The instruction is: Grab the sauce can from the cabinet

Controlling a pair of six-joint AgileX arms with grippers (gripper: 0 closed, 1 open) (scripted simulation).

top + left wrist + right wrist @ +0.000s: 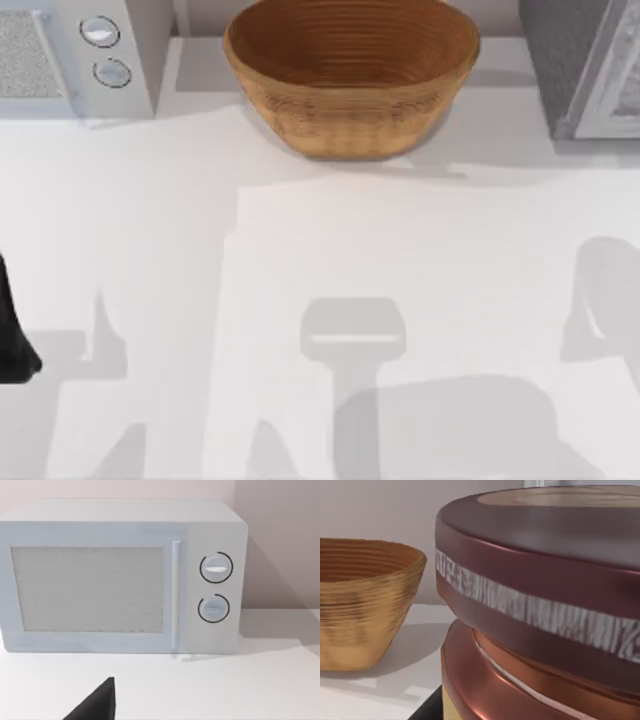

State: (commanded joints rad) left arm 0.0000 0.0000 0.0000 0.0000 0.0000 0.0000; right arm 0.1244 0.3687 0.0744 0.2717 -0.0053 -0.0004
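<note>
The sauce can [535,595] looms very close in the right wrist view, with a dark maroon rim, a golden-brown top and a pale band around its side. It sits tilted against the level table. A dark finger [429,709] of my right gripper presses against its lower edge, so the gripper is shut on the can. My left gripper [12,340] rests parked at the table's left edge.
A large wicker bowl [350,75] stands at the back centre, to one side of the can in the right wrist view [365,600]. A white microwave [80,55] occupies the back left, facing the left wrist camera [120,580]. The grey cabinet [590,65] stands back right.
</note>
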